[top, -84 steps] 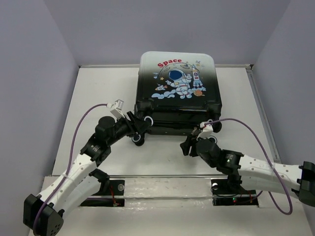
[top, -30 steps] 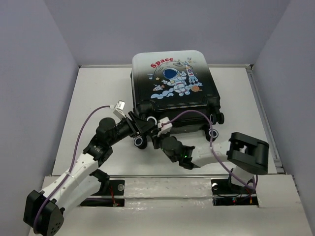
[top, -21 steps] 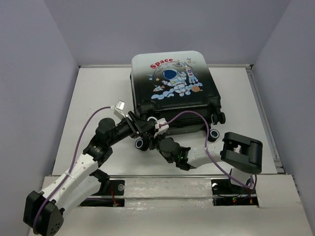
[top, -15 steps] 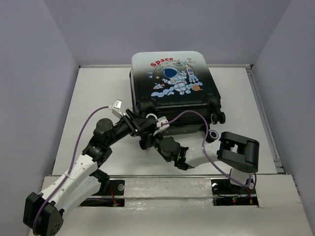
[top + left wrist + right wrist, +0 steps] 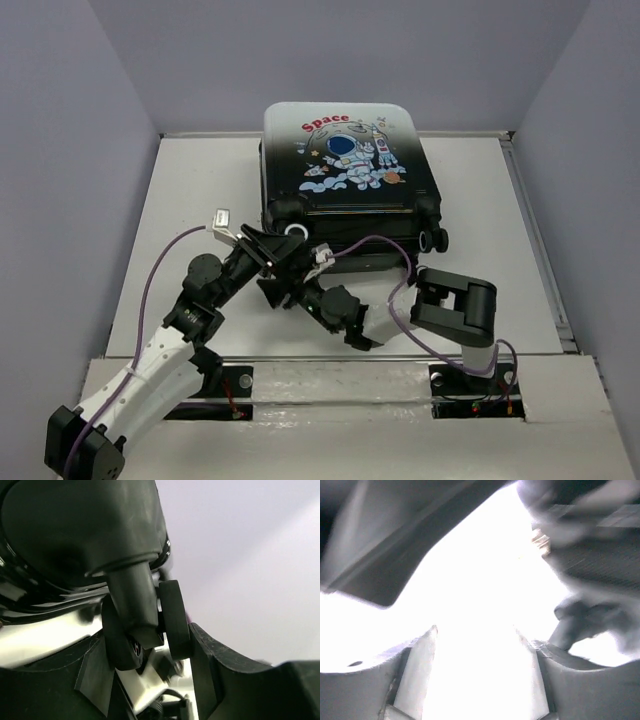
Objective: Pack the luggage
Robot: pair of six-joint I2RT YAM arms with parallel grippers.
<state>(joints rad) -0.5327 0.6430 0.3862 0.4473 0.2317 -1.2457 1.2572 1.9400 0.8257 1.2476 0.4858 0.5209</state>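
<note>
White table [image 5: 180, 200], astronaut-print luggage [image 5: 345, 160], white fading to black

Small hard-shell luggage [image 5: 340, 175], closed, lying flat at the far middle of the white tabletop [image 5: 200, 190], printed side up and turned slightly askew. The shell fades from white at the far end to black at the near end, with a cartoon astronaut and the red word "Space". Its black wheels [image 5: 434, 240] face the near edge; close up, one is a twin wheel on a short stem
</note>
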